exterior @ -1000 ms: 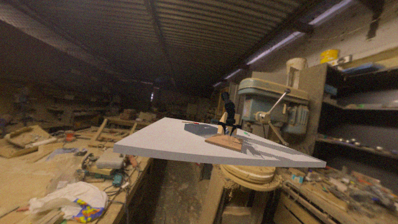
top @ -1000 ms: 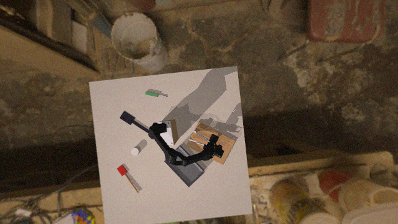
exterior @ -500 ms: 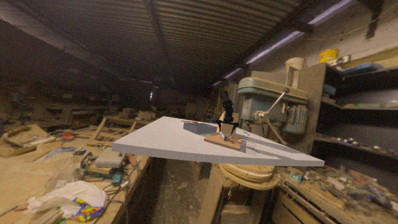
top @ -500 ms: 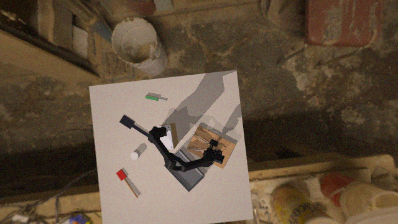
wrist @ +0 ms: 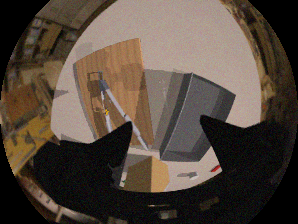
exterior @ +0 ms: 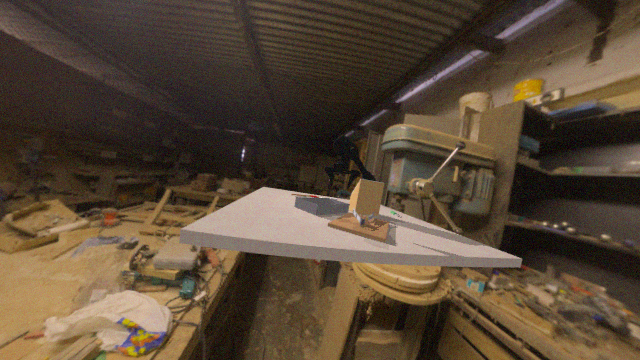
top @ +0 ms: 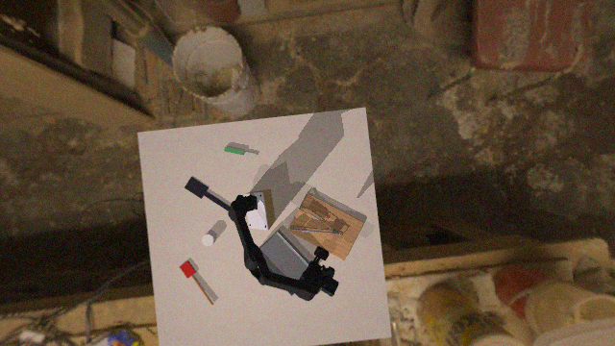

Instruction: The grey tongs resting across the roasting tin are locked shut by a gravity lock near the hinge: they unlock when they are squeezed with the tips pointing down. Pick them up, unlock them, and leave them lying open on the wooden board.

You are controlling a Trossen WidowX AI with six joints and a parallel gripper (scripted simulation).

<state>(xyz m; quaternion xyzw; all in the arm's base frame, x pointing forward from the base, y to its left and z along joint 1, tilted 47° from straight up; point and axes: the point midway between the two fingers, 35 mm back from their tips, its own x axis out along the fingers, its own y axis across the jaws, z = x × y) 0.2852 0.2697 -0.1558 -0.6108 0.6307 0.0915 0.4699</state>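
Observation:
The grey tongs (top: 335, 232) (exterior: 358, 217) (wrist: 116, 102) lie on the wooden board (top: 336, 247) (exterior: 350, 228) (wrist: 112, 57). Their two arms spread apart in a narrow V from the hinge end, in the top view and in the wrist view. The roasting tin (top: 283, 252) (exterior: 312, 205) (wrist: 204, 100) stands beside the board, with no tongs across it. My gripper (top: 326, 268) (wrist: 168, 121) is open and empty, its fingers wide apart. It hangs above and to the side of the board, near the tin's end, clear of the tongs.
An upright wooden block (top: 270, 209) (exterior: 371, 197) (wrist: 152, 175) with a white face stands near the board and tin. A red-headed tool (top: 187, 269), a white cylinder (top: 208, 239), a dark-headed tool (top: 196, 186) and a green-handled tool (top: 234, 150) are farther off on the table.

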